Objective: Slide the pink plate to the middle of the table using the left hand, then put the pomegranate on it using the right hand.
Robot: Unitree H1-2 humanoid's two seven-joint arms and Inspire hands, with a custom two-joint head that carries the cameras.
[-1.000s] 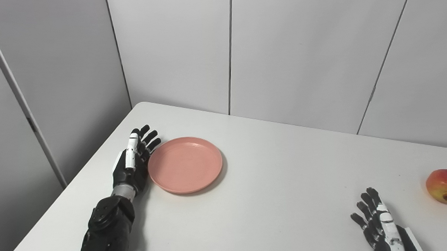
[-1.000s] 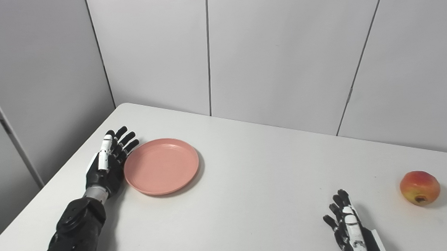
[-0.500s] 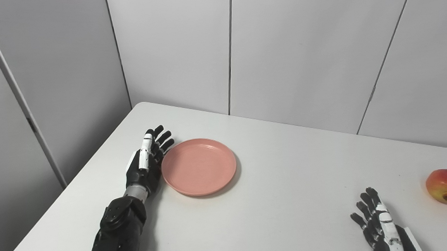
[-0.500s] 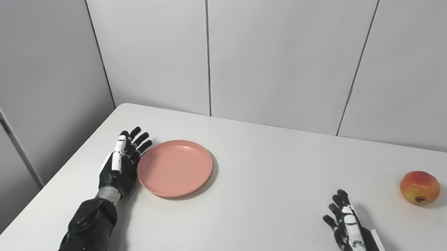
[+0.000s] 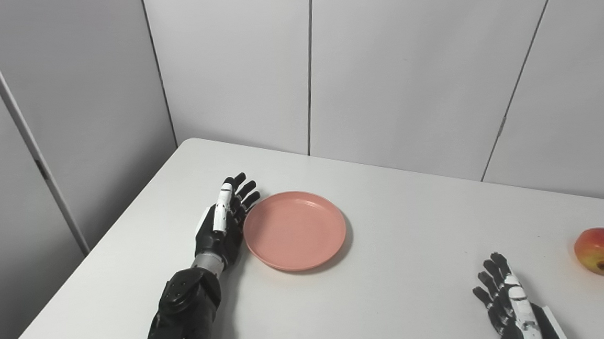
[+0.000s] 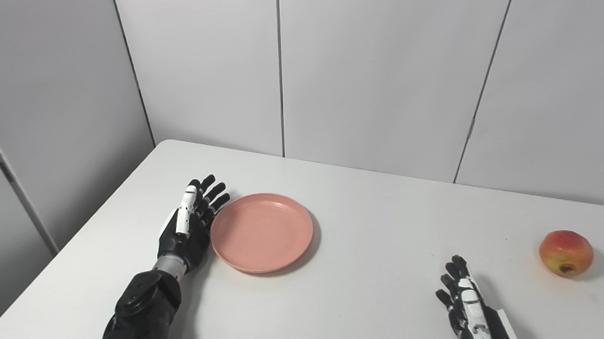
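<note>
Pink and matte, the plate point(image 5: 295, 230) lies flat on the white table point(image 5: 402, 268), left of the table's middle and nearer its left edge than its right. It carries nothing. The left hand point(image 5: 223, 228) stands on edge just beside the plate's left rim, its palm facing the plate and seemingly touching it, though the exact contact is hard to make out. Its fingers point(image 5: 240, 191) are stretched straight and held a little apart, pointing toward the far wall, and they grasp nothing; a white strip runs along the upper side of the hand. The dark forearm point(image 5: 182, 313) behind it runs down to the bottom edge of the view. Well apart from the plate, near the table's right edge, the pomegranate point(image 5: 601, 251) sits alone on the tabletop, red above and yellowish below, with its small dark crown end turned toward the camera. The right hand point(image 6: 465, 306) rests low at the near edge of the table, to the left of the fruit and clear of it, fingers extended and slightly spread, empty. Behind the table rise pale grey wall panels point(image 5: 406, 69) with thin dark seams between them, meeting at a corner on the left.
</note>
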